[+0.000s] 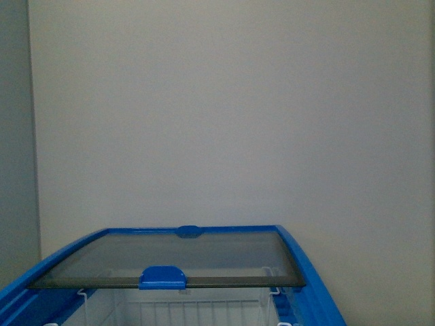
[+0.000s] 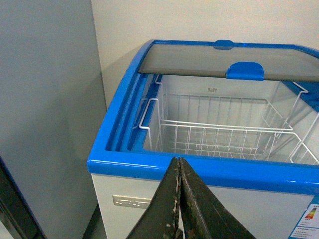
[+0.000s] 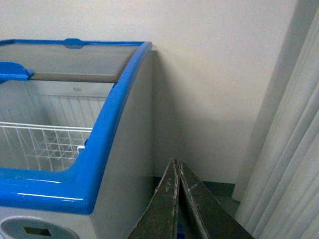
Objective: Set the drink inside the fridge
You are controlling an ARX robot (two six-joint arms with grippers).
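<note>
Three views, one fridge; you see no drink in any of them, so where the bottle is can't be told. Front view: fridge sits low in the picture, against a plain pale wall. Blue top rim curves round both sides. Glass lid is grey-tinted, slid toward the wall, w/ a blue handle on its near edge and a second blue tab at the far edge. Near half of the opening is uncovered; white wire basket shows just under the lid edge. Neither arm shows here.

Left wrist view: you look down into the open fridge from its front left corner. White cabinet body, glossy blue rim, white interior walls. Wire baskets hang inside from the rim; they look empty as far as visible. A small rectangular plate sits on the white front, and part of a label at the lower front corner. Grey cabinet stands just beside the fridge. Left fingers are dark, tips pressed together, nothing between them.

Right wrist view: fridge's right side, white panel below blue rim, a round grey fitting at the front corner. Pale curtain hangs beside it. Right fingers likewise closed tip to tip, holding nothing.
</note>
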